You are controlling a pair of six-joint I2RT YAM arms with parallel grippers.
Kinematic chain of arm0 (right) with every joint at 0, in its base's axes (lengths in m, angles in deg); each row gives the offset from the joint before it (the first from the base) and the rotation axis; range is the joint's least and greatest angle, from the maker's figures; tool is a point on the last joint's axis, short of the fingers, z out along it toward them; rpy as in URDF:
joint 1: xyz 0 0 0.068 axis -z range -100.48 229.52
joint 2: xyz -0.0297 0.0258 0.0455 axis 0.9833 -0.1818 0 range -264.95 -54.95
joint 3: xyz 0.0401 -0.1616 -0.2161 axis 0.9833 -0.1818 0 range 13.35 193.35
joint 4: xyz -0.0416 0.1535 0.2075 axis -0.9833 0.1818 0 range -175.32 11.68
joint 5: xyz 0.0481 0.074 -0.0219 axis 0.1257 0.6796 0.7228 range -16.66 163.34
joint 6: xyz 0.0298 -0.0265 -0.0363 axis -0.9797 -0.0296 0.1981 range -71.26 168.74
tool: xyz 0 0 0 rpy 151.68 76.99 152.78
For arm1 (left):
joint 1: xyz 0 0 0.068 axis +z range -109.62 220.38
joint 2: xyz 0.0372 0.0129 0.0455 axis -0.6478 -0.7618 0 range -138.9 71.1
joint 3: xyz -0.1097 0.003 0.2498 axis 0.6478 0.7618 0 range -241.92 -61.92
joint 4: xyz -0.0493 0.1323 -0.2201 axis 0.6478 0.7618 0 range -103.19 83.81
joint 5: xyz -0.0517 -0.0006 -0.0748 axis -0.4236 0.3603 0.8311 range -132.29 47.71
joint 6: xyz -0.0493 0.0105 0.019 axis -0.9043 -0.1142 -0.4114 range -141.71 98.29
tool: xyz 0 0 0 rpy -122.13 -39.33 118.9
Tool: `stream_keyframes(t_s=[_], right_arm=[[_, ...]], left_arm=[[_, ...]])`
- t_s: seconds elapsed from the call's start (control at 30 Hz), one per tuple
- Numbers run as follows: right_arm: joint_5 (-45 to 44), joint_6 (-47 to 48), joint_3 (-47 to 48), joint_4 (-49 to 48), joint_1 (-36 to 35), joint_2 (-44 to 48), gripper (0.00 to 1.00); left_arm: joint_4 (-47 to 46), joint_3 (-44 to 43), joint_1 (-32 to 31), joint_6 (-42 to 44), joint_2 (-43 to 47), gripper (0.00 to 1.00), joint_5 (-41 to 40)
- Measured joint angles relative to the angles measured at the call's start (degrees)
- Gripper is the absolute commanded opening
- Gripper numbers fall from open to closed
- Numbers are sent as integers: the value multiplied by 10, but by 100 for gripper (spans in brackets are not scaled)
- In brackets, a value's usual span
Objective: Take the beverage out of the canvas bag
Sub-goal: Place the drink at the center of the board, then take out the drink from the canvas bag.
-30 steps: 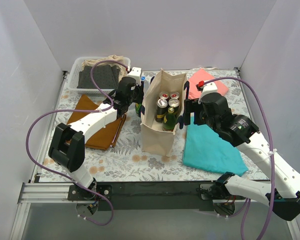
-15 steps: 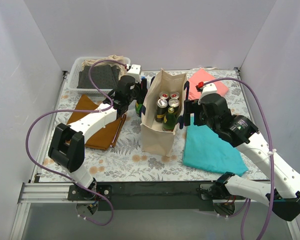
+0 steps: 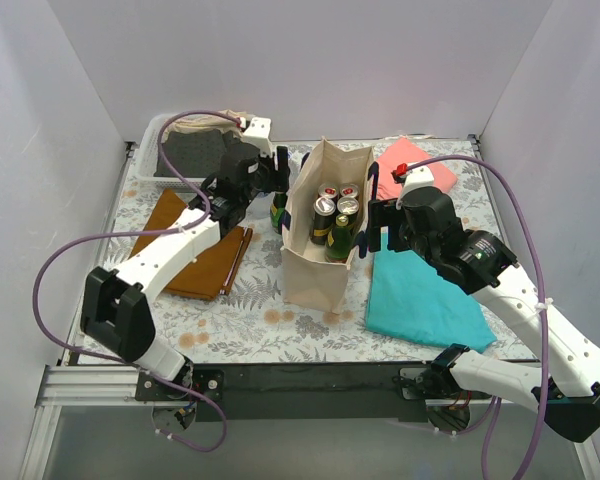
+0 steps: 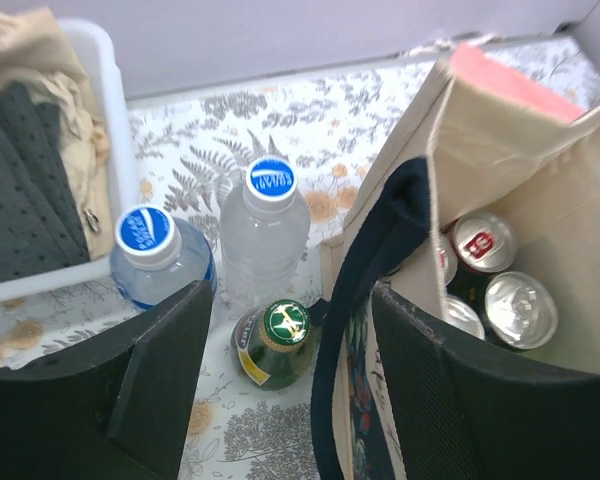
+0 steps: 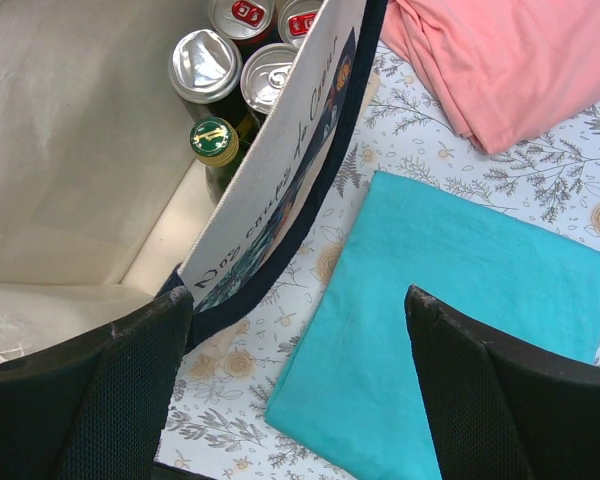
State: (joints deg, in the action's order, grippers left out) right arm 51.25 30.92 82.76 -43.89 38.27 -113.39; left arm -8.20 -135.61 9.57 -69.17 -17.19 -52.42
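The beige canvas bag (image 3: 315, 270) with navy handles (image 4: 380, 270) stands mid-table and holds several cans (image 3: 332, 203) and a green bottle (image 5: 215, 140). Another green glass bottle (image 4: 278, 342) (image 3: 278, 210) stands on the table just left of the bag. My left gripper (image 4: 288, 300) hovers above this bottle, open, touching nothing; in the top view it (image 3: 268, 172) is behind the bottle. My right gripper (image 5: 295, 300) is open at the bag's right wall (image 5: 280, 190). Its left finger is just outside that wall and its right finger over the teal cloth.
Two clear water bottles with blue caps (image 4: 155, 255) (image 4: 265, 215) stand behind the green bottle. A white basket (image 3: 150, 140) with dark and beige cloth is back left. A brown cloth (image 3: 195, 255) lies left, a teal cloth (image 3: 420, 295) right, a pink cloth (image 3: 415, 165) back right.
My left gripper has opened, let go of the green bottle and lifted almost straight up. The bottle stays standing beside the bag. The right arm has not moved.
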Motion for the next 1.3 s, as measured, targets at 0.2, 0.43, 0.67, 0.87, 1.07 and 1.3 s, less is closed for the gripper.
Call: stream_keyframes(t_s=[0.2, 0.43, 0.67, 0.87, 1.07, 1.3], right_arm=[[0, 0, 0, 0, 0, 0, 91], [12, -3, 0, 0, 0, 0, 94], [43, -16, 10, -2, 0, 0, 98], [66, -29, 16, -10, 3, 0, 98], [76, -32, 18, -13, 4, -1, 98], [74, -37, 10, -25, 7, -6, 98]], left_arm=[[40, -49, 0, 0, 67, 71, 0], [96, -121, 0, -15, 106, 76, 61], [189, -231, 0, -32, 68, 80, 161], [245, -254, 0, -49, 51, 84, 199], [271, -255, 0, -50, 51, 79, 253], [306, -257, -50, -21, 21, 73, 268]])
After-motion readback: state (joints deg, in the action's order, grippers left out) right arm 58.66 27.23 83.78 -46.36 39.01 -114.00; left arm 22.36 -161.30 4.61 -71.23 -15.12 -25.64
